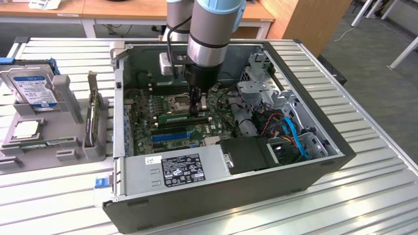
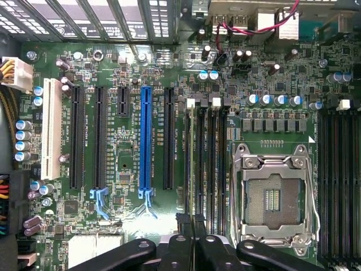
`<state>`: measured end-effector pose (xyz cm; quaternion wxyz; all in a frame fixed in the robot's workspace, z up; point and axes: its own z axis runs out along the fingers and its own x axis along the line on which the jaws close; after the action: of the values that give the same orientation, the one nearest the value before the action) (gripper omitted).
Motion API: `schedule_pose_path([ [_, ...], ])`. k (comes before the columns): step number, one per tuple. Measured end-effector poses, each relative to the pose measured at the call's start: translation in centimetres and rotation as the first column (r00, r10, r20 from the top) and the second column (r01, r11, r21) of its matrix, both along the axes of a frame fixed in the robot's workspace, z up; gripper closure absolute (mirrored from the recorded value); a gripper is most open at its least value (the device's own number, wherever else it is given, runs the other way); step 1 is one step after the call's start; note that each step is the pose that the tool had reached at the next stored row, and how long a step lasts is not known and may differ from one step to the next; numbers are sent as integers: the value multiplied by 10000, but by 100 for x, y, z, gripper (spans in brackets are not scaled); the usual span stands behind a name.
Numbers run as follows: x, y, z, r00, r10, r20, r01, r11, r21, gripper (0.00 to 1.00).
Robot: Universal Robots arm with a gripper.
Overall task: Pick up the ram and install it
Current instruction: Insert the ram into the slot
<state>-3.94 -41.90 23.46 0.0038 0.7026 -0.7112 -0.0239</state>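
The ram [image 1: 179,118] is a thin green stick standing in a black memory slot on the motherboard [image 1: 147,110], beside the CPU socket [image 1: 177,103]. In the wrist view the ram [image 2: 189,164] shows edge-on along the outermost of several parallel slots. My gripper [image 1: 197,111] reaches down into the open computer case, its tips at the ram's top edge near one end. The black fingers [image 2: 181,226] are pressed together over that end of the slot, so my gripper [image 2: 190,221] is shut. Whether they pinch the stick or only rest on it is not clear.
The CPU socket [image 2: 273,197] lies close beside the slots, and a blue expansion slot [image 2: 146,141] on the other side. The case holds a power supply [image 1: 176,169] and blue cables [image 1: 297,139]. At the exterior view's left, a grey holder [image 1: 78,122] carries a hard drive [image 1: 33,88] and spare sticks [image 1: 93,117].
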Motion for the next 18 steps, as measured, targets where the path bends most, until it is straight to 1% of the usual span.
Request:
schedule_pose_path([
  [7, 10, 0, -1, 10000, 0, -60, 0, 10000, 1, 89],
  [18, 41, 0, -1, 9998, 0, -205, 0, 10000, 1, 89],
])
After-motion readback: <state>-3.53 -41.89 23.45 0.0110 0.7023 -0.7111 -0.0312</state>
